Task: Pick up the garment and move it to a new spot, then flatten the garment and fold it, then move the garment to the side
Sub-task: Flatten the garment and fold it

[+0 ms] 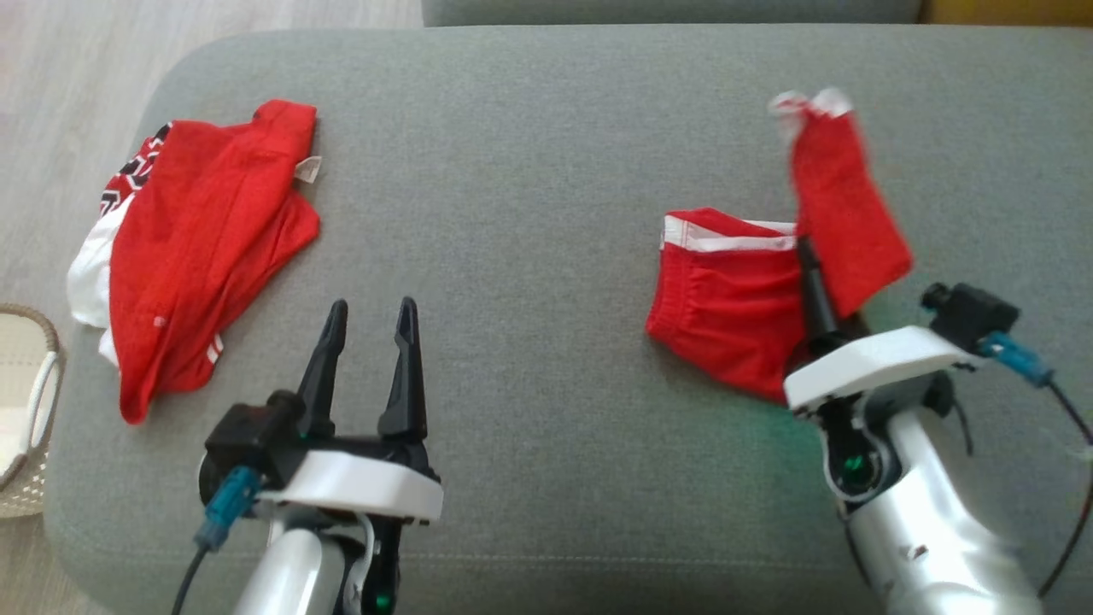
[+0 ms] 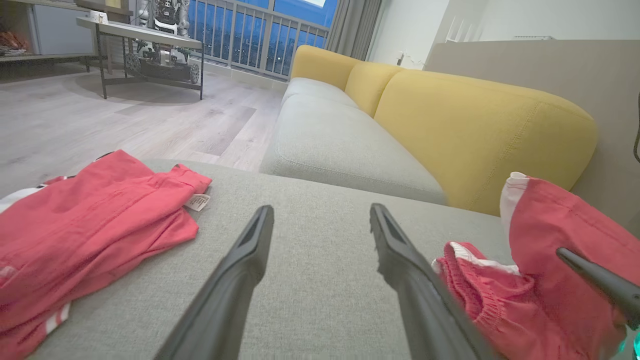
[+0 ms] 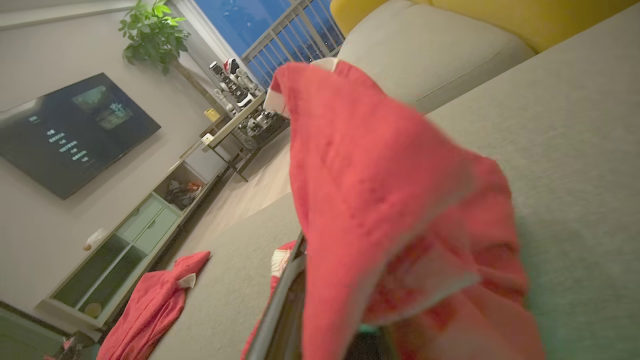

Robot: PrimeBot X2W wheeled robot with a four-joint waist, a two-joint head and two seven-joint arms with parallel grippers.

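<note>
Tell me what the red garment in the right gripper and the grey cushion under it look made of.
Red garment: thin, soft cloth, matte, probably a light knit; it drapes limply over the right gripper and gathers at its white-striped band. Grey cushion: woven upholstery fabric, matte; a flecked weave and stitched seam show.

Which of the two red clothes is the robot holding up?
The red shorts on its right: the right gripper is shut on them, one flap raised. The other garment lies loose at left.

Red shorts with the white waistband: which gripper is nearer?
Right. The right gripper is shut on the shorts, holding one flap raised. The left gripper stands open over bare cushion, apart from them, to their left.
</note>
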